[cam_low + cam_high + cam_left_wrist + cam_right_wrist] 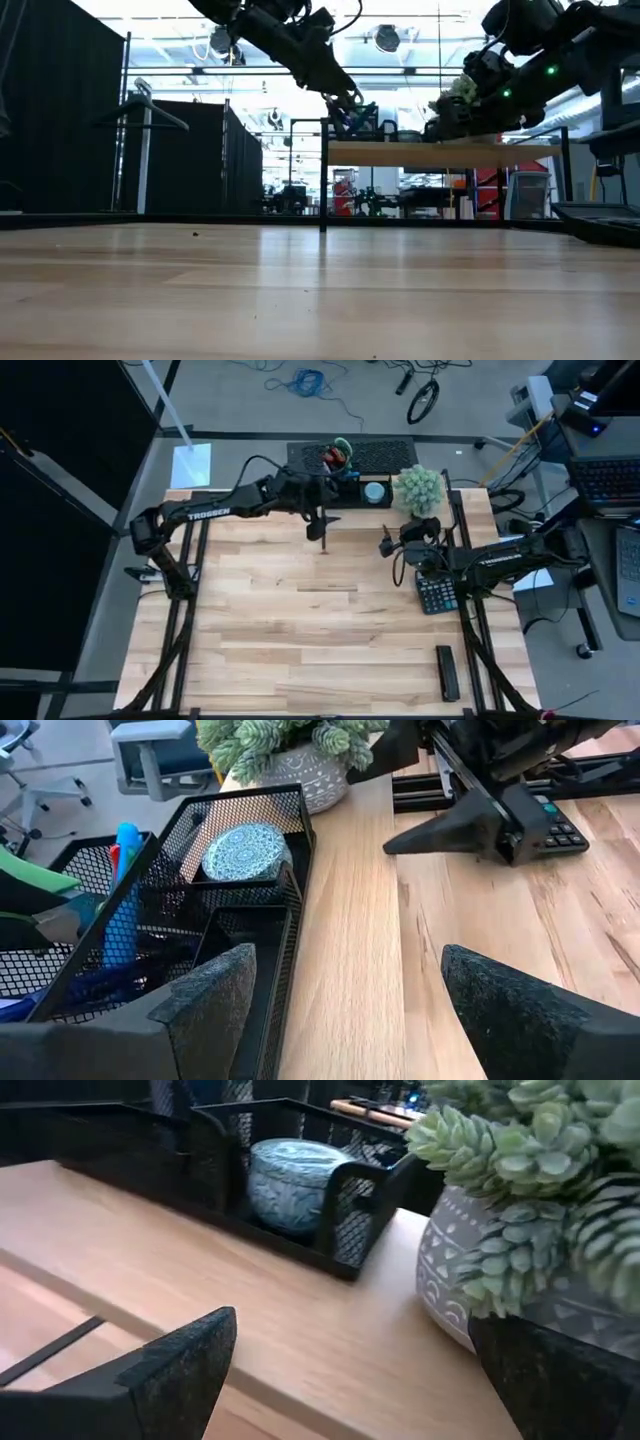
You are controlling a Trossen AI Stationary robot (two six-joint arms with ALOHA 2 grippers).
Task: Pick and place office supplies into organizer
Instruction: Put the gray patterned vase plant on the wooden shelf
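left gripper [322,520] wide open, empty, by organizer [352,491] far on desk [300,630] | right gripper [386,546] open, empty | tin [243,852] inside | risk: left fingers snagging mesh wall

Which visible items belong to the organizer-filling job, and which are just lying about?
Job: black mesh organizer tray; round blue-grey patterned lidded tin inside it; blue pen in it; red-and-green-handled scissors.
Lying about: black calculator; green succulent in grey pot; flat black bar.
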